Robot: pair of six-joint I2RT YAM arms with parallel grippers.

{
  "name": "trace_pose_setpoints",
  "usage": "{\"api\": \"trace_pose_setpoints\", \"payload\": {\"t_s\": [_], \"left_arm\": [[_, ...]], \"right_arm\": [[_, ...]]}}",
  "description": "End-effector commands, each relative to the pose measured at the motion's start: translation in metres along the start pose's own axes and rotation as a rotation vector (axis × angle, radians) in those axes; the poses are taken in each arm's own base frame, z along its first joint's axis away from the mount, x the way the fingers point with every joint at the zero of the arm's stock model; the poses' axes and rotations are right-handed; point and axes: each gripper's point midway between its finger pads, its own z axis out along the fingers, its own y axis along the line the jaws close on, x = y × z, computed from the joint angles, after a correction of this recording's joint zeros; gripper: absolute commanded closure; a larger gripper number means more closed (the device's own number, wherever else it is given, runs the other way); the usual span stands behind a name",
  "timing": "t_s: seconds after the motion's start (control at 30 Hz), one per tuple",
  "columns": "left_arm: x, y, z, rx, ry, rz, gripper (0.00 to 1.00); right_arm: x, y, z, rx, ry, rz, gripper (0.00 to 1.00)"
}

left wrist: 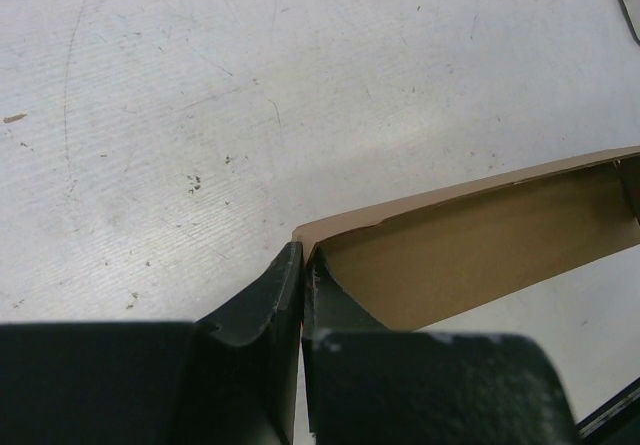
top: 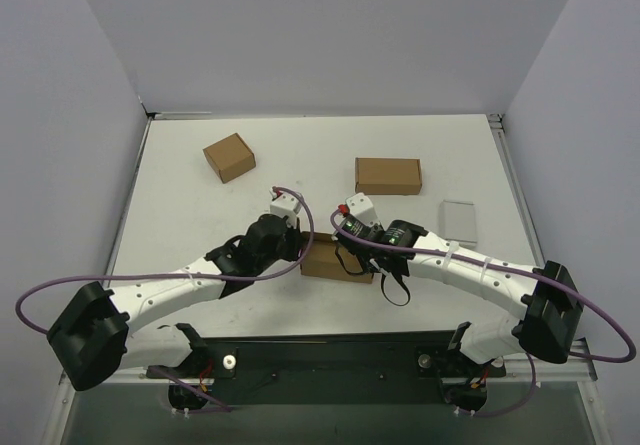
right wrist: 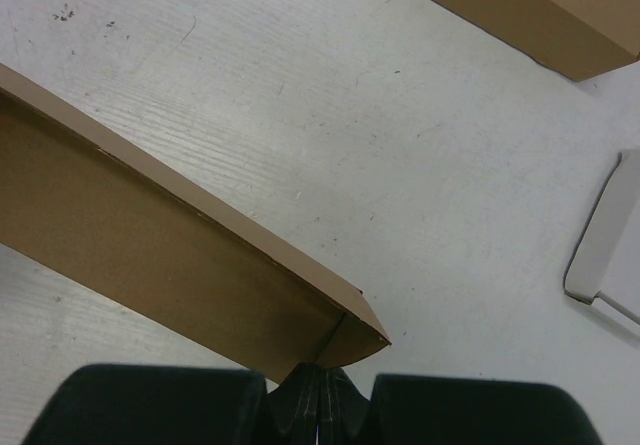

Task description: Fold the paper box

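Bare table (top: 300, 150) between carton (top: 229, 157) and brown box (top: 388, 175); grey case (top: 460, 219) sits well clear of right claw (right wrist: 318, 390).

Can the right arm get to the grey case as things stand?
Probably yes: only bare table lies between the right hand and the grey case. But that hand is shut on a corner of the cardboard box, so it would have to let go first.
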Motion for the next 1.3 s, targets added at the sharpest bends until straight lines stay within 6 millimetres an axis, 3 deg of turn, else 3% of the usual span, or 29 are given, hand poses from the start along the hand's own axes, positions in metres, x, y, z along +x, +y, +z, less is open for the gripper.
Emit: {"api": "trace_pose_setpoints", "payload": {"t_s": [0.0, 0.57, 0.93, 1.27], "left_arm": [[0.015, -0.021, -0.002, 0.07, 0.018, -0.031, 1.0], [0.06, -0.025, -0.007, 0.024, 0.044, -0.082, 1.0], [0.07, -0.038, -0.003, 0.039, 0.074, -0.106, 1.0], [0.089, -0.015, -0.008, -0.067, 0.116, 0.101, 1.0]], "right_arm": [[-0.01, 0.017, 0.001, -0.043, -0.033, 0.032, 1.0], [-0.01, 0.02, 0.001, -0.048, -0.03, 0.032, 1.0], [-0.009, 0.023, 0.0, -0.051, -0.028, 0.03, 1.0], [-0.009, 0.021, -0.002, -0.048, -0.035, 0.033, 1.0]]}}
